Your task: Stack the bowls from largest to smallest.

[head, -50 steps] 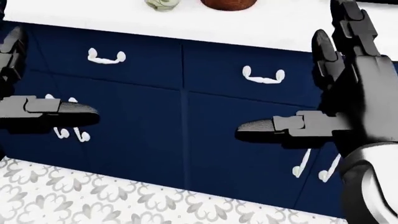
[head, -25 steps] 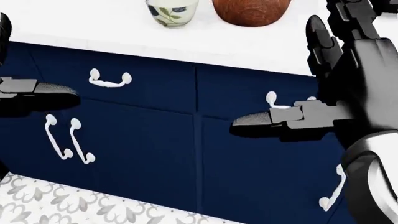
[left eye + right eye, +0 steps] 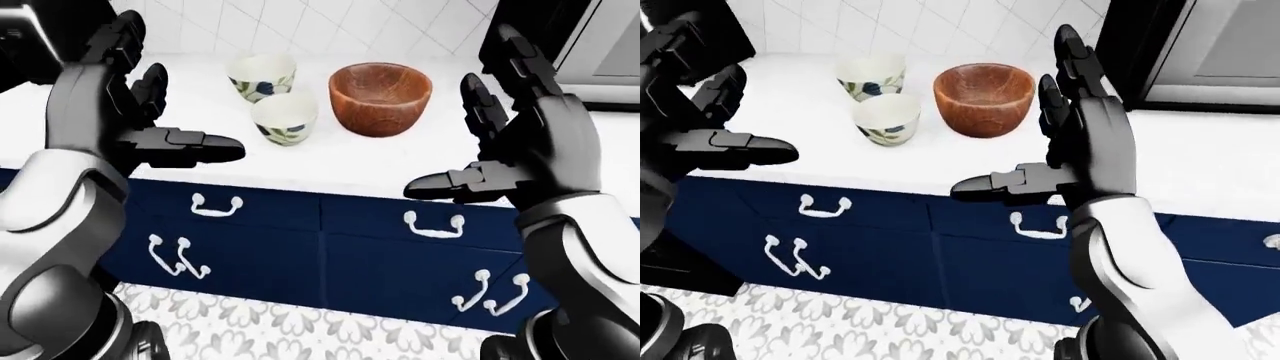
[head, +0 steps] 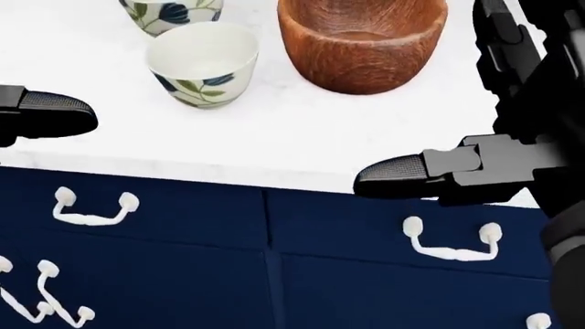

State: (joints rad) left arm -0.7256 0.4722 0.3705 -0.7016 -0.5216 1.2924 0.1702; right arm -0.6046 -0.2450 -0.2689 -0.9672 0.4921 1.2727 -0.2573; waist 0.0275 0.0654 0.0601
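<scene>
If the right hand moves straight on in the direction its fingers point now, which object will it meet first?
Probably the wooden bowl. The right hand is open, fingers pointing up the left-eye view over the white counter, with the bowl nearest up and left. Depth is unclear; it may pass beside it toward the tiled wall.

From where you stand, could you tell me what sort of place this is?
Most likely a simulated home kitchen: a white counter over navy cabinets, a white tiled wall behind, and three bowls, one wooden bowl, set out on top.
</scene>
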